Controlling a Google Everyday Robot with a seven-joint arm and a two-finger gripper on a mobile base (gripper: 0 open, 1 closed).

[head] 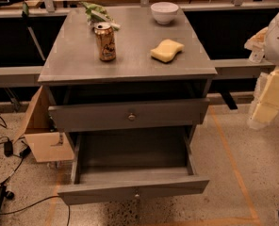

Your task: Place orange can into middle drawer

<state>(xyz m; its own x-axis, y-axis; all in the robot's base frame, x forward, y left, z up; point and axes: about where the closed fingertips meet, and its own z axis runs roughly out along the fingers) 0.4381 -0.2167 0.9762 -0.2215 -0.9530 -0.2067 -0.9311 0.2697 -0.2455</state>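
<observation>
Cream arm (276, 91) hangs folded, its gripper (256, 45), whose grasp I cannot tell, well right of one orange can (105, 42), one pulled-out middle drawer (170, 186) lower left.

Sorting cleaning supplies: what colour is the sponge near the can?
The sponge is yellow, camera view; hand at right edge.

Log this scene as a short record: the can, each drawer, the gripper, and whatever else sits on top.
orange can: upright on the cabinet top, left of centre, not held
middle drawer: pulled wide open, nothing visible inside
upper drawer: pulled out only slightly
gripper: at the right edge, beside the cabinet, well apart from the can
also on top: yellow sponge, white bowl, green item
task state: can not yet in the drawer
</observation>
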